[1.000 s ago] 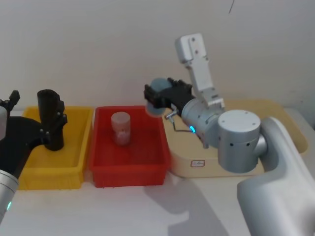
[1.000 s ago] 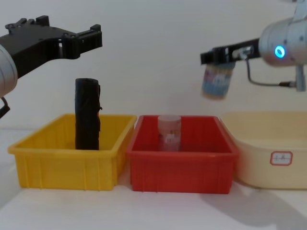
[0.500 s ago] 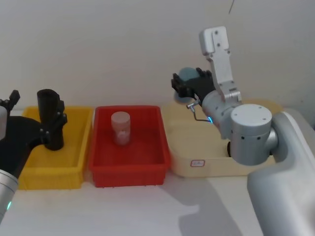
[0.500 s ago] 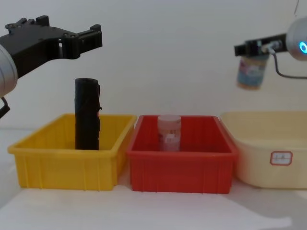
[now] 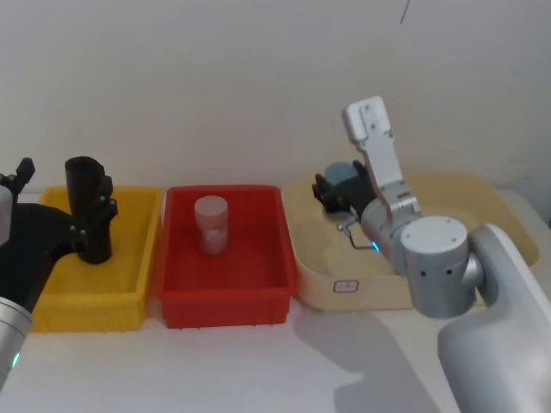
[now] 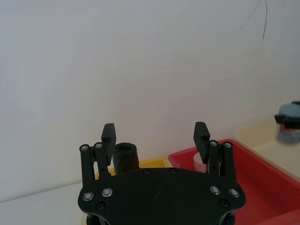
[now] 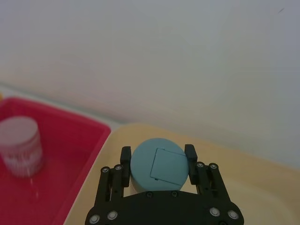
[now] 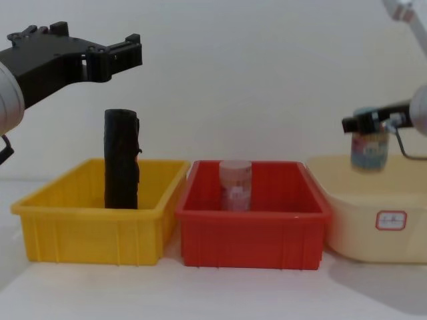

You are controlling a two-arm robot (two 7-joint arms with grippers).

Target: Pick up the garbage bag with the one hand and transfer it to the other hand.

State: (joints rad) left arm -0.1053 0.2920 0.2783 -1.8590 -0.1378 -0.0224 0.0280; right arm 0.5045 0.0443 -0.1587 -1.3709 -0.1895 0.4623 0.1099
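Three bins sit on a white table (image 8: 200, 293) by a plain wall; left jaws open, right jaws grip a jar (image 7: 158, 165).

the left hand (image 8: 100, 57) hangs high on the robot's left, its two fingers (image 6: 108, 133) spread wide apart with nothing between them. the right hand (image 7: 157, 161) reaches forward on a bent silver arm (image 5: 435, 267), fingers clamped on a blue-lidded jar (image 7: 158, 165).
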